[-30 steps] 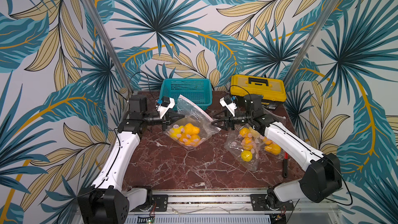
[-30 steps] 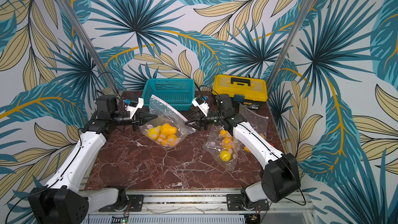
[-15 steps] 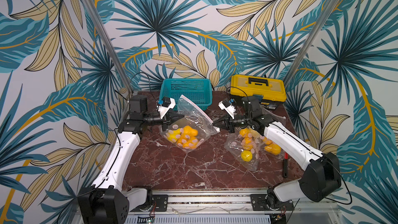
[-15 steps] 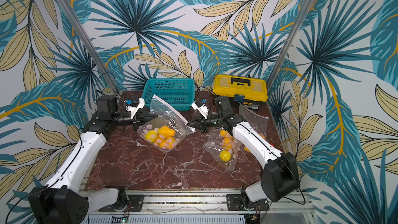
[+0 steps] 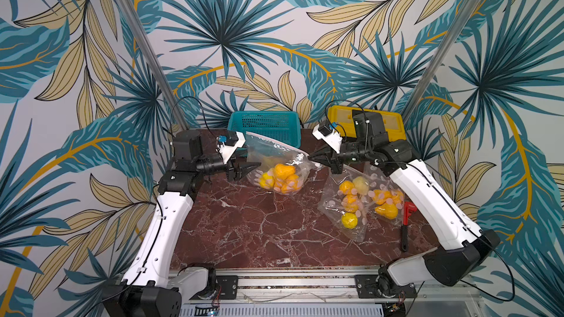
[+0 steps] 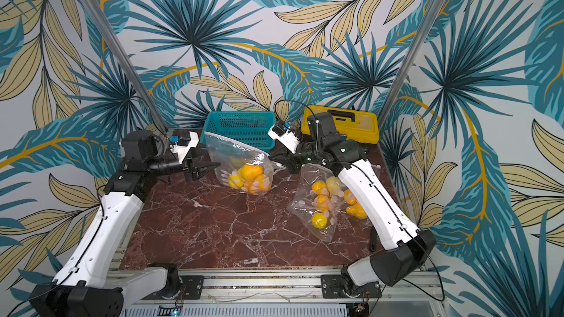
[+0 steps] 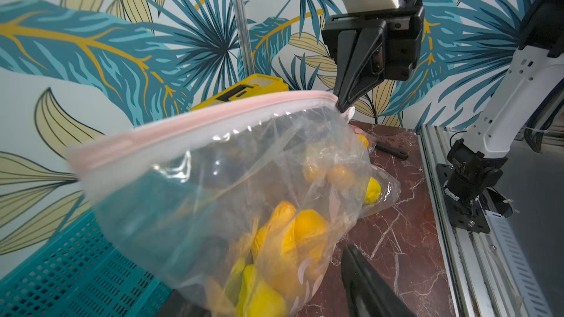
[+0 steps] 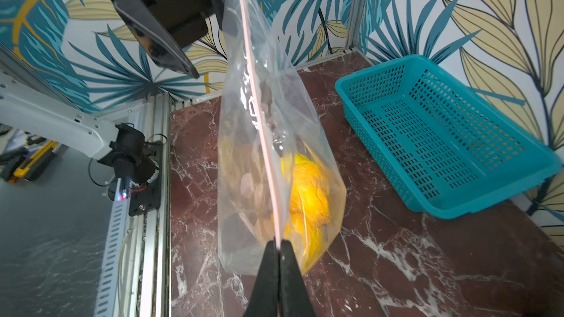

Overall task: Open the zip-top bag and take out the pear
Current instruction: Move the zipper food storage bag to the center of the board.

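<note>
1. The right gripper (image 5: 312,157) pinches one end of the zip-top bag (image 5: 276,160) along its pink seal strip (image 7: 195,118), its fingers (image 8: 279,272) pressed flat together on the plastic in the right wrist view.
2. The left gripper (image 5: 248,169) stands just beside the bag's opposite side, its jaws parted and holding nothing; whether a fingertip brushes the film cannot be told.
3. The bag hangs from the right gripper with its bottom resting on the marble tabletop (image 5: 259,227), its seal appearing closed.
4. Yellow-orange fruit, the pear (image 5: 283,170) uppermost, sits heaped in the bag's lower part.
5. A second clear bag of yellow fruit (image 5: 351,202) lies flat on the tabletop under the right arm.
6. A teal basket (image 5: 265,125) and a yellow toolbox (image 5: 393,123) stand along the back edge, and a red-handled tool (image 5: 406,227) lies near the right side.
</note>
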